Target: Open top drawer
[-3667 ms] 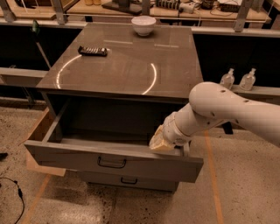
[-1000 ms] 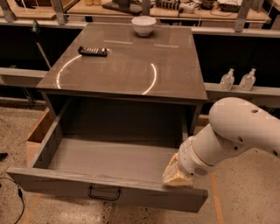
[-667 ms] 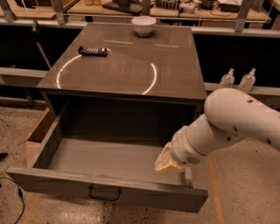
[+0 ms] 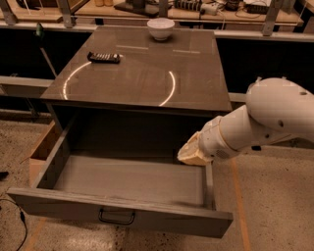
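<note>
The top drawer (image 4: pixel 122 213) is grey, wide and deep, and stands pulled far out of the cabinet, its inside bare. Its tall front panel carries a small dark bar handle (image 4: pixel 117 216) at centre. My white arm reaches in from the right. My gripper (image 4: pixel 192 153) is the tan end of the arm, raised over the drawer's back right corner near its right wall, apart from the handle. The lower drawer is hidden under the open one.
The grey cabinet top (image 4: pixel 142 68) holds a white bowl (image 4: pixel 160 28) at the back and a dark remote (image 4: pixel 104 57) at the left. A cardboard box (image 4: pixel 40 152) stands on the floor at the left. A workbench (image 4: pixel 196 12) runs behind.
The drawer has come much further out since the oldest frame. My gripper has since lifted up and back from the drawer's front right corner toward the cabinet opening.
</note>
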`<state>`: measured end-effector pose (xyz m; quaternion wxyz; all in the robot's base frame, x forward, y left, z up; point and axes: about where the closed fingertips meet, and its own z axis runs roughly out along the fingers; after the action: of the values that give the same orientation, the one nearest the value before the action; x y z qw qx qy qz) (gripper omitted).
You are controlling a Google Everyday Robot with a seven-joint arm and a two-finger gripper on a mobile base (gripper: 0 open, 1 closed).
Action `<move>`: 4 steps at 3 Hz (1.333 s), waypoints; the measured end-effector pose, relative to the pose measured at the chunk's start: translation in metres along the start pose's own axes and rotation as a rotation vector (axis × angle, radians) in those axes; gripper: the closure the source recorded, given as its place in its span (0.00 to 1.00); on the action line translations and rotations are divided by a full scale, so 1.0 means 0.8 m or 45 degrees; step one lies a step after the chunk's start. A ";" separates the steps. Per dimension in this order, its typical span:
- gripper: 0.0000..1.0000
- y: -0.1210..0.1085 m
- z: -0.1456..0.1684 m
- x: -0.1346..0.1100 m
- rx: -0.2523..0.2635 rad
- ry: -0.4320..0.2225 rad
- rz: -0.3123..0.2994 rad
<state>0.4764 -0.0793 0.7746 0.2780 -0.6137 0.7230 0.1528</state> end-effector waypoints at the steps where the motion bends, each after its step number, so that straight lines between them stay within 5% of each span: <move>1: 1.00 -0.043 -0.038 0.007 0.102 -0.075 0.061; 2: 1.00 -0.078 -0.081 0.015 0.189 -0.186 0.141; 4: 1.00 -0.155 -0.194 0.017 0.346 -0.584 0.305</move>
<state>0.5627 -0.2026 0.9055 0.4939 -0.4304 0.7224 0.2212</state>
